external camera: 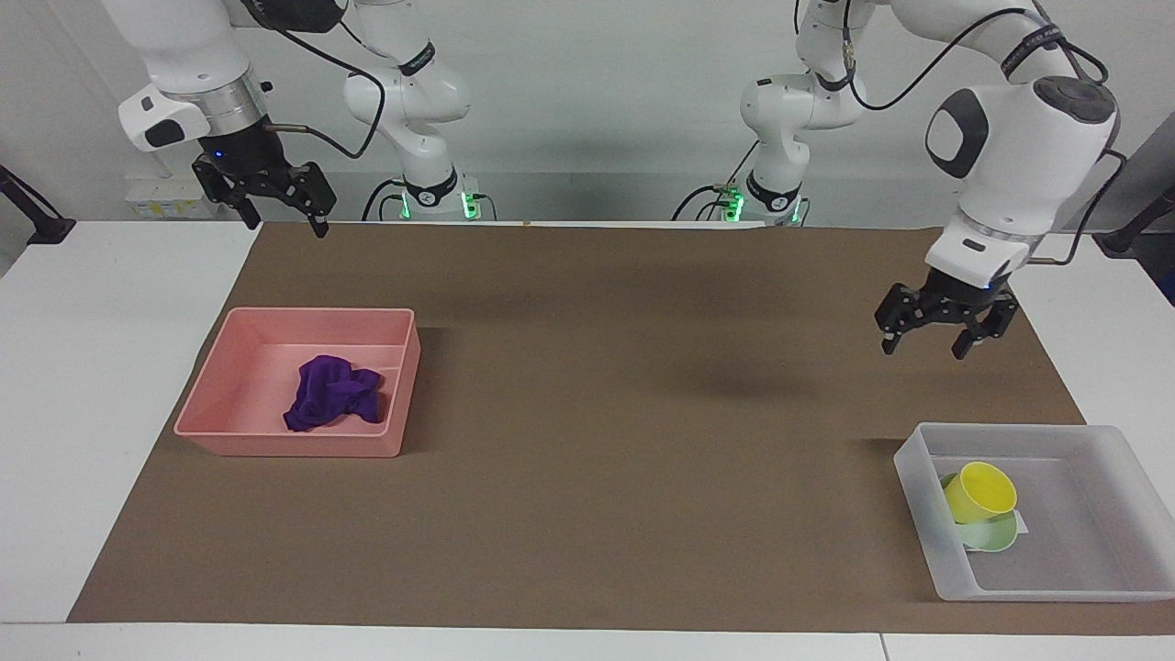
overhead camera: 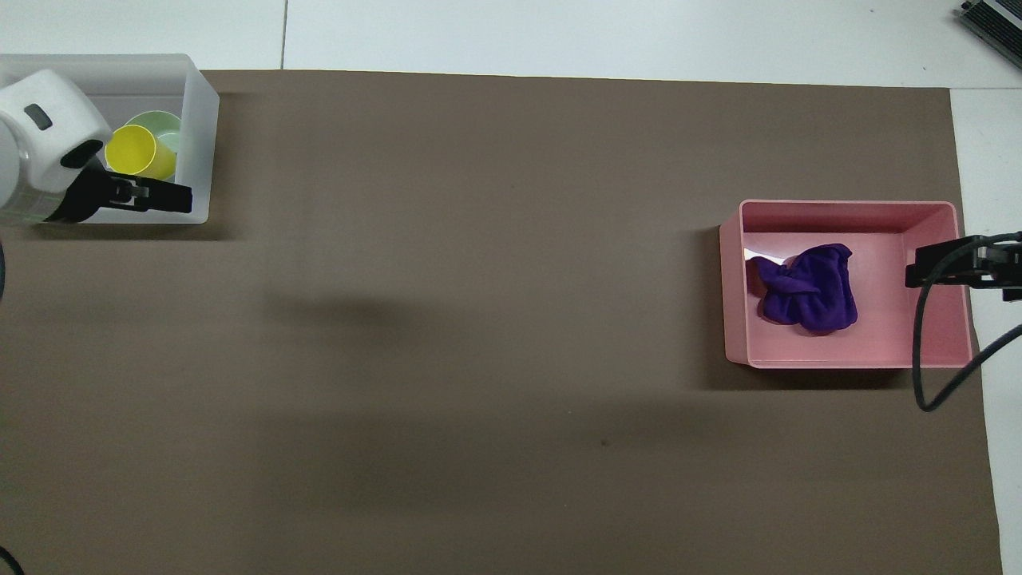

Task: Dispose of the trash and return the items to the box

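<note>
Although the yellow cup [external camera: 979,491] lies tilted on the green bowl [external camera: 996,532] inside the box [external camera: 1097,441], and the trash [external camera: 332,392] sits in the pink bin [external camera: 229,358], it may roll off. Left gripper [external camera: 945,329] above the mat beside the box and right gripper [external camera: 275,204] both hang empty, jaws apart.

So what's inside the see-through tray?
The tray holds a yellow cup, tilted and resting on a mint-green bowl. The cup covers much of the bowl, so what lies under the cup cannot be seen.

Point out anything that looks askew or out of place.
Only the yellow cup: it sits tilted on the green bowl in the clear tray, mouth angled sideways. The purple cloth lies in the pink bin.
</note>
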Action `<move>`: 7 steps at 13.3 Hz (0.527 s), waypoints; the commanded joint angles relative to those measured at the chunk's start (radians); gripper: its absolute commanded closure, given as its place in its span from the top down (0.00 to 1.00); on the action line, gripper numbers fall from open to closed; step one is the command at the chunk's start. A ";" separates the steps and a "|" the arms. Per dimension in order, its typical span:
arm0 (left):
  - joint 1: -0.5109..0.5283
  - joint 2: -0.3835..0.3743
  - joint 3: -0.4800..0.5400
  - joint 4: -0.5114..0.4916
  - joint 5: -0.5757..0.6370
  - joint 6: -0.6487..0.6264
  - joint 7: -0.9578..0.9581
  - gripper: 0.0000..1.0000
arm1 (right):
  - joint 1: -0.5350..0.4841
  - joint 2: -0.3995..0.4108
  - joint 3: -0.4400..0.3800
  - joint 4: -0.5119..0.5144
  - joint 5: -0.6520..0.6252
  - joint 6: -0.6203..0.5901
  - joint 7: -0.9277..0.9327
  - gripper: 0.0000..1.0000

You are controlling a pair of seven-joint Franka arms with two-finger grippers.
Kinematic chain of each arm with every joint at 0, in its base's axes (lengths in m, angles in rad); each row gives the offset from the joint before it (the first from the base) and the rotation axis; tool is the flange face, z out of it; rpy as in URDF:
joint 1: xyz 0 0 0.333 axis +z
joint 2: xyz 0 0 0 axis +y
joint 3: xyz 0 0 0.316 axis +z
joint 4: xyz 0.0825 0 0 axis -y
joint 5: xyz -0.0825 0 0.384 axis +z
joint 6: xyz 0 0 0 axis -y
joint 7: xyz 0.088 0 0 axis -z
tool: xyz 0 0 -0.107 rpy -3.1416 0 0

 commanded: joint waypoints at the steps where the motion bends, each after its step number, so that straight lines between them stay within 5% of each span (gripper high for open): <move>1: -0.031 -0.115 0.014 -0.112 -0.001 -0.050 0.066 1.00 | -0.015 -0.002 0.004 -0.003 0.010 0.004 -0.006 1.00; 7: -0.026 -0.060 0.014 0.075 -0.001 -0.249 0.108 1.00 | -0.010 -0.016 0.004 -0.033 0.010 0.015 -0.009 1.00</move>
